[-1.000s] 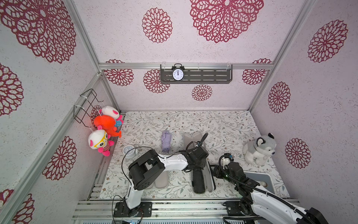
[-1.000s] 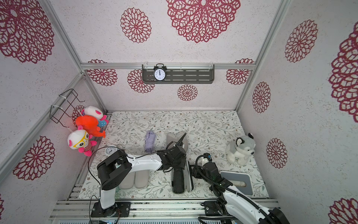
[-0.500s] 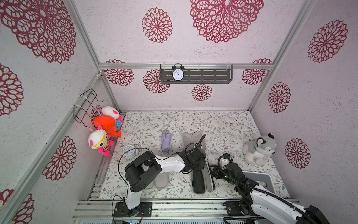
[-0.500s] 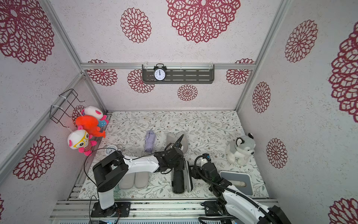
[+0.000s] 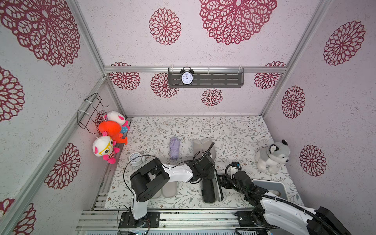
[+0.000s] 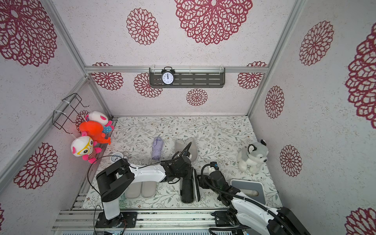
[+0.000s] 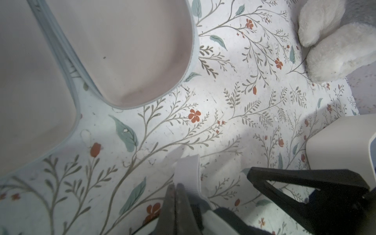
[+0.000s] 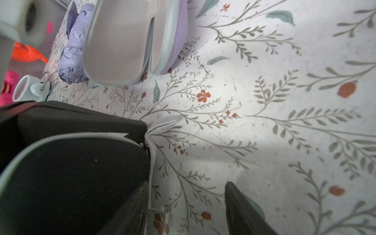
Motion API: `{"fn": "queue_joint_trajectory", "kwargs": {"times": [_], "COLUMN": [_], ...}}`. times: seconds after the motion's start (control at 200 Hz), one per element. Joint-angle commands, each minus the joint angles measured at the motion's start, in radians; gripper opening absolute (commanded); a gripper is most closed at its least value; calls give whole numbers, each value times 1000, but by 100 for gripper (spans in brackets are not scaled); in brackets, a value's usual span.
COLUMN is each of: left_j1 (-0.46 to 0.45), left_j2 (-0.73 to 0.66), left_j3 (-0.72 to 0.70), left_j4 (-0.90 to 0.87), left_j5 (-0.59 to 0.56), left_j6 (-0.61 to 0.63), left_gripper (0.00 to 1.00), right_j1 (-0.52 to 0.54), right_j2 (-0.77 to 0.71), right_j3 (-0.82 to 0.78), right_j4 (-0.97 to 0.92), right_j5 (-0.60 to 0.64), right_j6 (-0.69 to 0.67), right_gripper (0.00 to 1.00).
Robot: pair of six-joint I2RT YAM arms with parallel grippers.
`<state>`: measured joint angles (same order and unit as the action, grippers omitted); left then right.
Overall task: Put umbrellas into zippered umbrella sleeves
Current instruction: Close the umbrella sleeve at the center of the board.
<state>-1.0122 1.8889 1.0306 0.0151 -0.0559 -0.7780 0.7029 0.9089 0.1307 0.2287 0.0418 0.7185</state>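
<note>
The left arm (image 5: 179,173) is lying stretched out low and almost level over the floral-printed surface (image 5: 234,134), pointing toward the grey-and-white plush husky (image 5: 271,156). Its black wrist is hanging over the husky-side end of the black oblong zippered sleeve (image 5: 208,191). The right arm (image 5: 246,183) is crouching low between the husky and that sleeve, with its wrist facing away from the husky.

The left pincer (image 7: 176,189) is pressing fully closed. A pale ribbed zip tape (image 7: 188,173) is sticking out right at its tips, but I cannot tell whether the tape is nipped between them. The right pincer (image 8: 185,183) is standing about half open and holding nothing.

The black sleeve is showing a matte black shell rimmed by a pale zip edge. In both top views its 2 halves are sitting folded nearly together, with a sliver of grey lining showing on the husky side. What is inside is hidden.

The sleeve's husky-side end is sitting just at the left pincer's tips. The right pincer is waiting just beside the sleeve's husky-facing long edge, 1 finger (image 8: 130,213) close against the shell.

A lilac clamshell sleeve (image 5: 203,146) is lying open well apart from the husky. A lilac folded fabric umbrella (image 5: 175,150) is resting just beyond it, farther from the husky.
</note>
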Motion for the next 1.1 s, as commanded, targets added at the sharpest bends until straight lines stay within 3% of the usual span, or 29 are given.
{"fn": "queue_joint_trajectory", "kwargs": {"times": [0.0,0.325,0.45,1.096], "left_j1": [-5,0,3,35], "left_j2": [-52,-36,-49,15], "left_j3": [-9,-14,-25,65], "left_j4": [30,35,23,-21], "left_j5": [10,18,-31,-38], "left_j6": [-4,1,6,58], "left_gripper": [0,0,0,0], "right_j1": [19,38,38,38], "right_j2": [11,-6,-52,-43], "right_j3": [39,64,73,52], "right_j4": [39,-39,-111,-99], "right_j5": [30,105,140,141], "right_j6": [13,9,0,9], "right_gripper": [61,62,62,62]}}
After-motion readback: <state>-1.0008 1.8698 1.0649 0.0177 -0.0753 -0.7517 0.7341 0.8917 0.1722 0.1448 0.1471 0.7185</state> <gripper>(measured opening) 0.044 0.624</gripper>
